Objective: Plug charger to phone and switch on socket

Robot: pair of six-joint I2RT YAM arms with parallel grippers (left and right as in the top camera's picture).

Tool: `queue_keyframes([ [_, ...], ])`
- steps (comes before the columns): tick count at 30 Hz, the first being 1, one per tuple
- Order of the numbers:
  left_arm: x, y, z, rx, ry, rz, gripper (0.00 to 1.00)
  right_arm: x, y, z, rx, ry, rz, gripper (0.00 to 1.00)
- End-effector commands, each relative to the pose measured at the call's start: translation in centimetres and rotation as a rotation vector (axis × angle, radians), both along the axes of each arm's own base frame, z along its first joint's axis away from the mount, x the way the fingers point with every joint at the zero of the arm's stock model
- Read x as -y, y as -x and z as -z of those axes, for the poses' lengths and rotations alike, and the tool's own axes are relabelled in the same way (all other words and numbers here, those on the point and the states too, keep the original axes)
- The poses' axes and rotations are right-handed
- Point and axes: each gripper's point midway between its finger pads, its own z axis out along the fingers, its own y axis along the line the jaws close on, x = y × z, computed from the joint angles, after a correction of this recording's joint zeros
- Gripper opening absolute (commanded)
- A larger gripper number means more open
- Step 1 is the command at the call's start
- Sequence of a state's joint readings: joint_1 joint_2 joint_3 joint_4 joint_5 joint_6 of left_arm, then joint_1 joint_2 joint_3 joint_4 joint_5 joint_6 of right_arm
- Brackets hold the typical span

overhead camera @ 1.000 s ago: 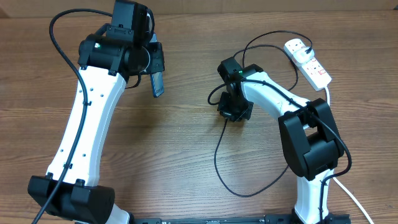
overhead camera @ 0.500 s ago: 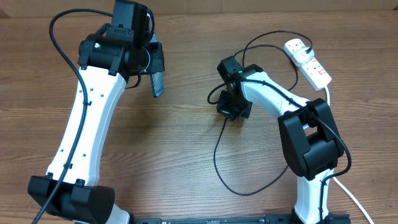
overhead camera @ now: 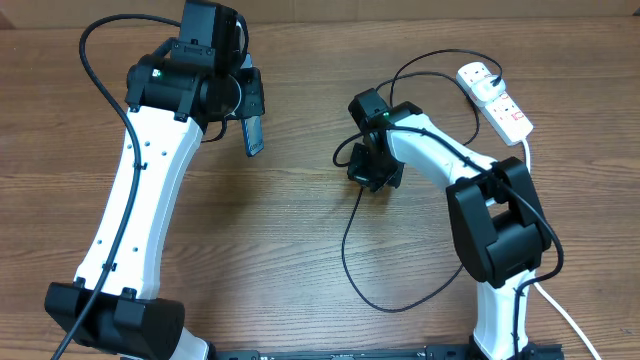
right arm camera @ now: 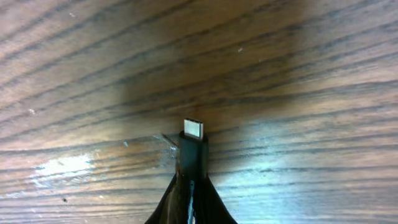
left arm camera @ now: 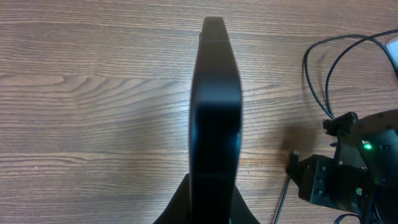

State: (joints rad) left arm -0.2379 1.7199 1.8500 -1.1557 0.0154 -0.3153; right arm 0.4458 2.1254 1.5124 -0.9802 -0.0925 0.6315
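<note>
My left gripper (overhead camera: 248, 118) is shut on the phone (overhead camera: 255, 136) and holds it on edge above the table. In the left wrist view the phone (left arm camera: 214, 106) shows as a dark slim slab between the fingers (left arm camera: 205, 199); its screen is not visible. My right gripper (overhead camera: 372, 172) is shut on the charger's connector end, to the right of the phone with a gap between them. In the right wrist view the connector tip (right arm camera: 193, 130) sticks out from the fingers (right arm camera: 191, 183) close over the wood. The charger cable (overhead camera: 350, 250) loops across the table to the socket (overhead camera: 497, 98), a white power strip at the far right.
The wooden table (overhead camera: 290, 250) lies under both arms. The power strip's thick white cord (overhead camera: 560, 310) runs down the right edge. The right arm's base (overhead camera: 435, 351) stands at the front right, the left arm's base (overhead camera: 110, 310) at the front left.
My right gripper has shifted slightly left with the connector, and the cable loop below it moved a little. The left arm and phone have not moved.
</note>
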Motion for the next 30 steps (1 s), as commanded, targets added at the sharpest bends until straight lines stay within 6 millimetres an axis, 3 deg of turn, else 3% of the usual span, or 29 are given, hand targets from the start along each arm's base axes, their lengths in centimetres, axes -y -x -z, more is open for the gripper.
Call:
queue_keyframes([
  [1, 0.4, 0.1, -0.8, 0.015, 0.032, 0.003, 0.04, -0.9, -1.0, -1.4, 0.008, -0.040, -0.067, 0.04],
  [8, 3.6, 0.3, -2.0, 0.018, 0.233, 0.150, 0.04, -2.8, -1.3, -11.0, 0.143, -0.248, -0.270, 0.04],
  [14, 2.9, -0.1, -4.2, 0.034, 0.472, 0.195, 0.04, -4.0, 1.6, -17.9, 0.230, -0.523, -0.517, 0.04],
  [23, -0.1, 0.3, -9.0, 0.090, 0.818, 0.272, 0.04, -6.3, 7.2, -22.9, 0.311, -1.012, -0.887, 0.04],
  [30, -0.7, 0.7, -9.9, 0.097, 0.882, 0.291, 0.04, -6.6, 6.7, -23.1, 0.343, -1.016, -0.896, 0.04],
])
